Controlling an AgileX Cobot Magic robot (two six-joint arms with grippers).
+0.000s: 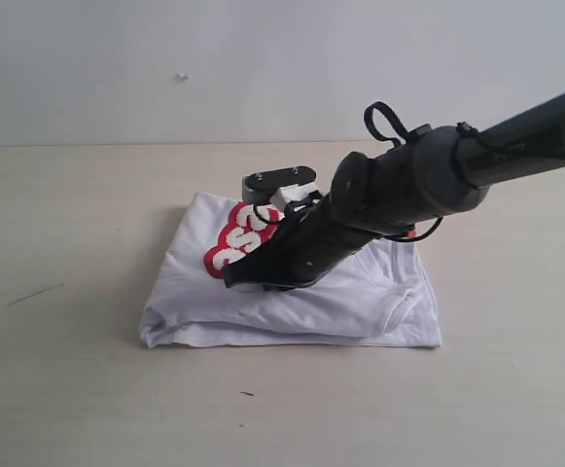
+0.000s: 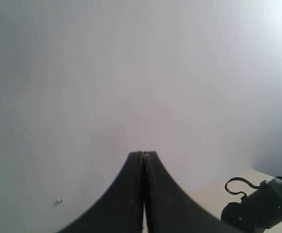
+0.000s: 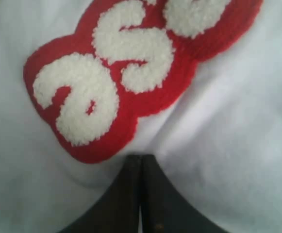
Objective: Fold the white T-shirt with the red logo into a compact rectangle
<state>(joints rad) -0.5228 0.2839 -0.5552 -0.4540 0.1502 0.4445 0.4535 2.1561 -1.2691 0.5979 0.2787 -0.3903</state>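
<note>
1. Risk: the right tool (image 3: 141, 156), jaws shut, presses its tips on the white T-shirt (image 1: 360, 302) just beside the red logo (image 3: 107, 92). Pulling away could drag the thin cloth and spoil the folds.
2. Left tool (image 2: 143, 154): shut, holding nothing.
3. Shirt lies folded, roughly rectangular, edges puffy, on the bench (image 1: 68, 389); soft limp fabric, logo fuzzy and raised.

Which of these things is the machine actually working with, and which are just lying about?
Belongs to the job: white T-shirt, red logo, right hand, shut, down on the shirt.
Not part of it: table, wall, left hand, shut, pointing at the wall.
</note>
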